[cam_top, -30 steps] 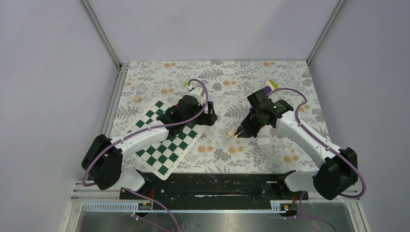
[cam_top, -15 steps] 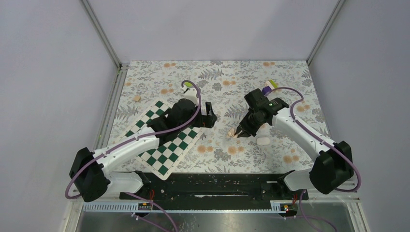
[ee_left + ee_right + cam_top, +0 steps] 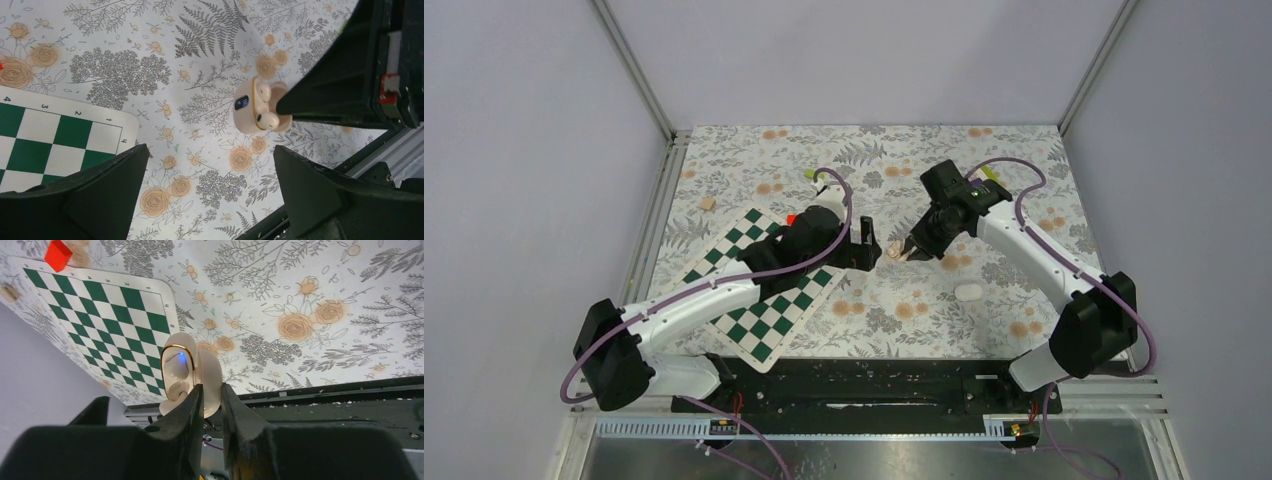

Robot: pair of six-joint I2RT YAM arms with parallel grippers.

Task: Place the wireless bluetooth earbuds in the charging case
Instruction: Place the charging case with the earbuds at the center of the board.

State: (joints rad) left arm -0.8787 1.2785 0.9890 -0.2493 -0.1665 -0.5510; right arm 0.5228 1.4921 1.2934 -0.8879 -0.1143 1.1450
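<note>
Right gripper [image 3: 211, 392] is clamped on the charging case [image 3: 250, 112], fingers pinching its pale shell at one end. The case is open, two white earbuds [image 3: 265, 91] show in it, and a blue light is lit. Left gripper [image 3: 210, 149] is spread wide and holds nothing. The case sits just ahead of its fingertips, toward the right finger, not touching. Chessboard mat [image 3: 50, 135] lies by its left finger. Red cube [image 3: 57, 254] is far ahead of the right gripper, beside the mat's far edge. Small white oval piece [image 3: 969, 292] lies behind the right gripper, apart.

The green-and-white checkered chessboard mat [image 3: 65, 135] bore the digits 4, 3, 2 and, seemingly, 1 along its white border.
</note>
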